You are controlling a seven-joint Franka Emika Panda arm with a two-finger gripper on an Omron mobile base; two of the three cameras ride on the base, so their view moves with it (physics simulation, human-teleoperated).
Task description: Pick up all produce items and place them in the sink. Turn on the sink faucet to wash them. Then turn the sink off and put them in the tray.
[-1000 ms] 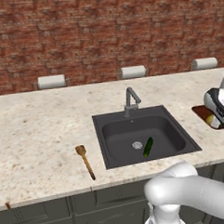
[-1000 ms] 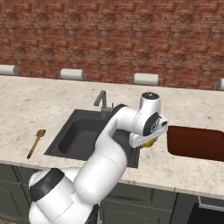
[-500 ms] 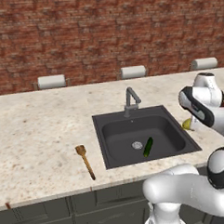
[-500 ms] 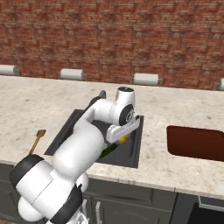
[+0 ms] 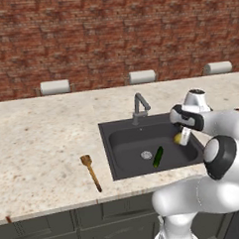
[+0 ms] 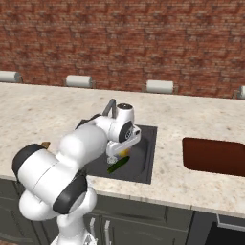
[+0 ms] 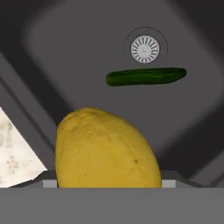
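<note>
My gripper (image 5: 180,138) is shut on the small yellow produce piece (image 5: 177,137) and holds it just above the right side of the dark sink (image 5: 124,147). In the hand view the yellow piece (image 7: 107,151) bulks large in the foreground, with the basin floor beyond it. The slim green cucumber (image 5: 157,157) lies on the sink floor beside the round silver drain (image 7: 145,48). At the sink's back rim stands the grey faucet (image 5: 138,106); I see no water running. The reddish-brown tray (image 6: 214,155) lies on the counter to the right of the sink.
A brown wooden spoon (image 5: 91,172) lies on the speckled counter left of the sink. White seat backs stand behind the counter's far edge. My own white arm (image 6: 91,143) covers the sink's left half in the right base view.
The arm has swung left from the tray side to above the sink's right part, carrying the yellow piece with it. The cucumber and the spoon have not moved.
</note>
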